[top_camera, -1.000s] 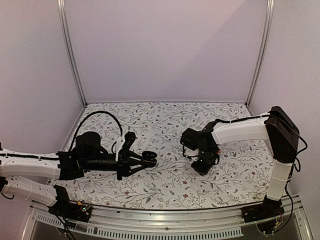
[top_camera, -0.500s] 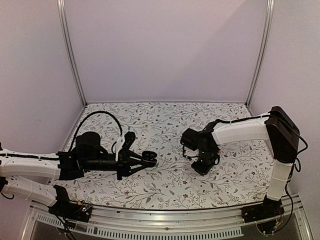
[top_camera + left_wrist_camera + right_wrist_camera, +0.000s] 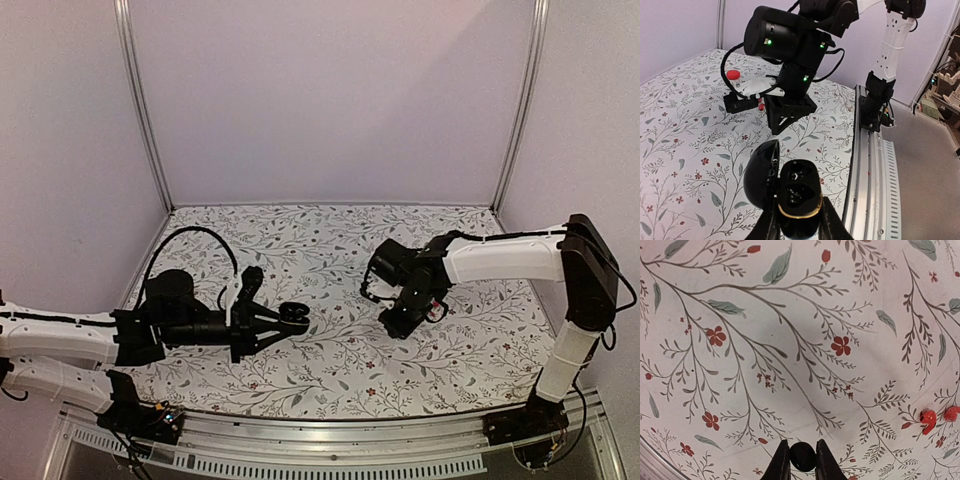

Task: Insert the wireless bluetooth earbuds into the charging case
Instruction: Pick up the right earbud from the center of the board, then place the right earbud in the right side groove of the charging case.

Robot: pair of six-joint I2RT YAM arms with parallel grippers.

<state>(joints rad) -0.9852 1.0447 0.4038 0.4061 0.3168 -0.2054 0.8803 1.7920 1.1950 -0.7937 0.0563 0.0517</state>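
Holding, left wrist: left gripper (image 3: 799, 226) is clamping the open charging case (image 3: 799, 197), lid raised.
Pinching, right wrist only: right gripper (image 3: 802, 460) is squeezing a small black round piece (image 3: 802, 455).
Lying, same view: two red earbuds (image 3: 928, 421) are resting on floral cloth (image 3: 790, 340).

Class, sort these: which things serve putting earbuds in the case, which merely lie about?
Job: open charging case, held in left jaws; small black bud, pinched in right jaws; two red earbuds lying loose.
Lying about: floral cloth; metal rail.
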